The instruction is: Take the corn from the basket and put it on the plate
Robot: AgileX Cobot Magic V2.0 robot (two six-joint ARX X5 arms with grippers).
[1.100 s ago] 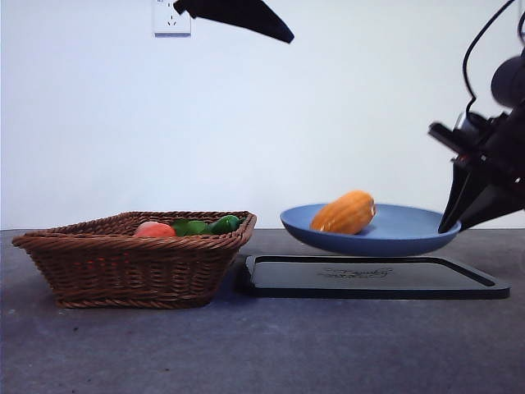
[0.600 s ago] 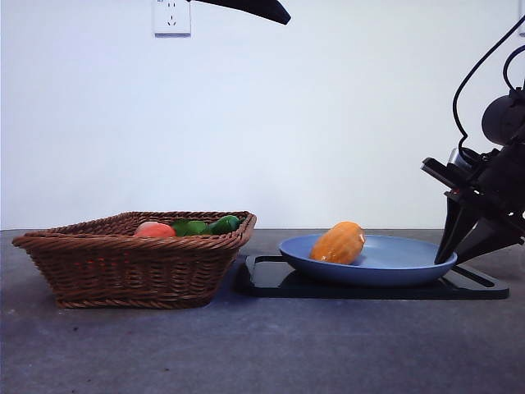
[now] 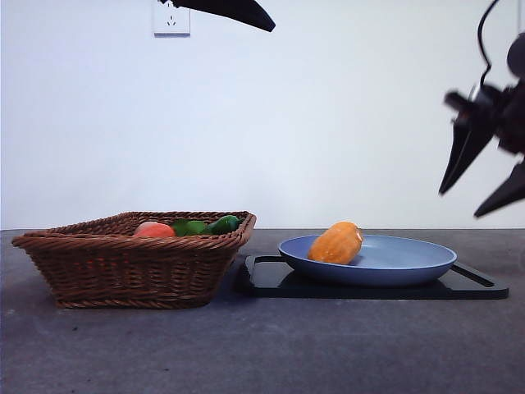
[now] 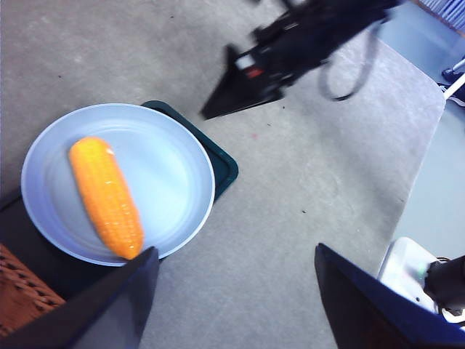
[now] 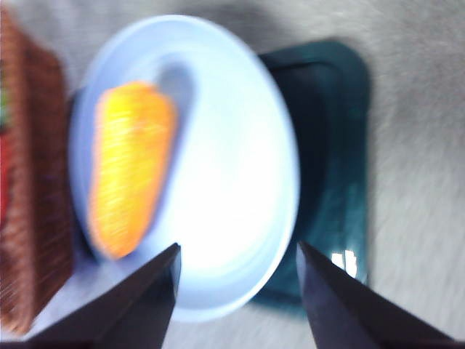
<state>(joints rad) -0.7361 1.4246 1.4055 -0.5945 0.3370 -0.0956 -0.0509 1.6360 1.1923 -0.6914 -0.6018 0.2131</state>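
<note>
— Where's the corn (image 3: 336, 243)?
— Lying on the blue plate (image 3: 410, 267), toward the side nearest the basket (image 3: 131, 263). The plate sits on a black tray (image 3: 476, 287) on the table (image 3: 262, 353).
— And the hands?
— The right hand (image 3: 484, 176) hangs in the air above the plate's far edge, spread wide, holding nothing. The left hand (image 4: 232, 291) is up high, also spread and empty.
— What's in the basket?
— A peach (image 3: 154, 230) and some green vegetables (image 3: 205, 226).
</note>
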